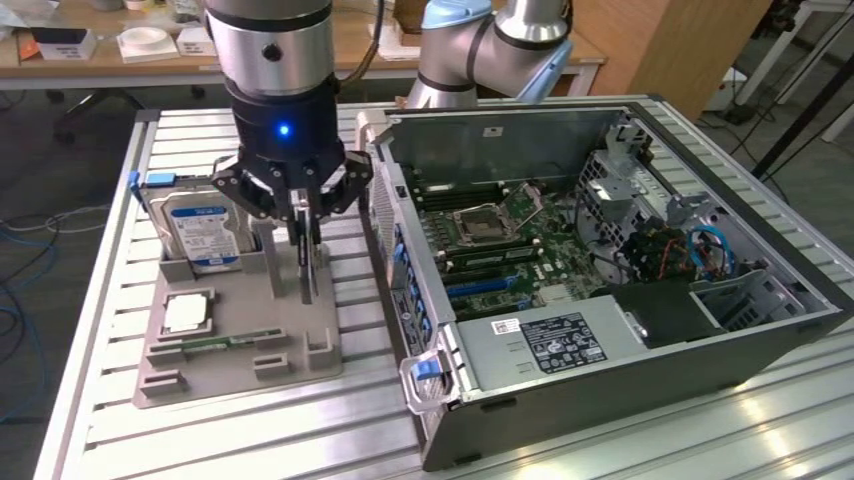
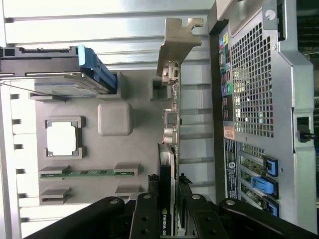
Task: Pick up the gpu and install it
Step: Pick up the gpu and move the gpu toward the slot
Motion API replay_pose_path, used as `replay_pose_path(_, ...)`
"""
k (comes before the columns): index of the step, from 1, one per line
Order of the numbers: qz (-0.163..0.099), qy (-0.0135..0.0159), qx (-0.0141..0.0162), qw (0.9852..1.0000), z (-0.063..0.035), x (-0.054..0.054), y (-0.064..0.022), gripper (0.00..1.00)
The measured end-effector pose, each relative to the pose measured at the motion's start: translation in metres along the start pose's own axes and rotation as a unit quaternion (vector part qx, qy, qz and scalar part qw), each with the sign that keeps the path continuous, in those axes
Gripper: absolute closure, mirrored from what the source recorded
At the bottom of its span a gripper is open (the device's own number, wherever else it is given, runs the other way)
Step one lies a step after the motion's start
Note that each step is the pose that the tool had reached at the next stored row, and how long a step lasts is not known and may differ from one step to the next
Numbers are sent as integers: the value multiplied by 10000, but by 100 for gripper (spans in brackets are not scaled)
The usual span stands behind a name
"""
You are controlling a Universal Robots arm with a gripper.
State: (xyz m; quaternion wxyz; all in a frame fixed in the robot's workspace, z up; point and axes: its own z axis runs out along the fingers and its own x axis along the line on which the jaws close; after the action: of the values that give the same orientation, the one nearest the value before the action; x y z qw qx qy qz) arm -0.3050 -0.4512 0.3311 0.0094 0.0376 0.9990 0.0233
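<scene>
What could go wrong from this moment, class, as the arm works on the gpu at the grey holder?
The end effector is letting go of the thin gpu at its edge, away from the bracket; the card may tilt or slip.
The computer case stands close beside; the bracket could catch its rear wall.
The hard drive stands near the end effector's links; they could knock it.

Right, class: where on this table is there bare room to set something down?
Bare table slats lie nearer the camera than the grey tray, and beyond the hard drive. The strip between tray and computer case is narrow. Crowded around the gpu, where the gripper hangs.
</scene>
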Motion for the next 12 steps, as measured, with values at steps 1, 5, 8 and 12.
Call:
replay_pose_path(1, 0, 0, 0, 10000, -25, 0, 1, 74)
replay_pose_path(5, 0, 0, 0, 10000, -123, -2, 6, 74)
replay_pose_path(8, 0, 0, 0, 10000, -195, -4, 9, 74)
replay_pose_path(12, 0, 0, 0, 10000, -293, -5, 14, 74)
